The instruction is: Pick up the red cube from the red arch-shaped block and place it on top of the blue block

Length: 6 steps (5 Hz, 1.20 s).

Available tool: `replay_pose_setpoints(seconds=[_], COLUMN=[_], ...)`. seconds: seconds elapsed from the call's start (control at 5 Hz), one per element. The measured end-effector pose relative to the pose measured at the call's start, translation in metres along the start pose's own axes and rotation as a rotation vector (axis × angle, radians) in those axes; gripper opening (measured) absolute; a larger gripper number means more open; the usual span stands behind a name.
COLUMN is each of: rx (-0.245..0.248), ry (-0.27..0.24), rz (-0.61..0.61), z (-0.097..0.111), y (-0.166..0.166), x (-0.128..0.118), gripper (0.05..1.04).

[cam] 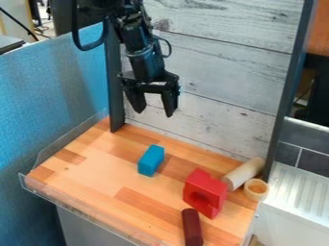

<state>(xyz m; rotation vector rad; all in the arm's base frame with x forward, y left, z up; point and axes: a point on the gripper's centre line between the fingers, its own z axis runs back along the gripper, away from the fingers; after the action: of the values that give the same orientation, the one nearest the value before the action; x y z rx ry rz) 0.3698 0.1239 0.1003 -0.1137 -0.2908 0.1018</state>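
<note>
Whitewashed planks (218, 62) stood behind a wooden tabletop (90, 175), with a blue partition (51, 96) along the left of the view. Before the planks hung the black gripper (155, 113), its 2 fingers spread wide and pointing down, with nothing between them. Nearest to it, 1 blue block (151, 160) lay on the wood. Farther toward the right were 1 red block (208, 181) with a cut-out, 1 pale wooden cylinder (243, 174) and 1 small round wooden piece (256, 189) just beside that cylinder. Close to the front edge lay 1 dark red cylinder (191, 227).
</note>
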Motion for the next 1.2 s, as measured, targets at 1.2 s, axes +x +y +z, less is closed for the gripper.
replay_pose_setpoints(seconds=[1.2], rx=[0.204], ry=[0.066], rz=[0.487], z=[-0.073], y=[-0.091], x=[-0.01], gripper=[1.0])
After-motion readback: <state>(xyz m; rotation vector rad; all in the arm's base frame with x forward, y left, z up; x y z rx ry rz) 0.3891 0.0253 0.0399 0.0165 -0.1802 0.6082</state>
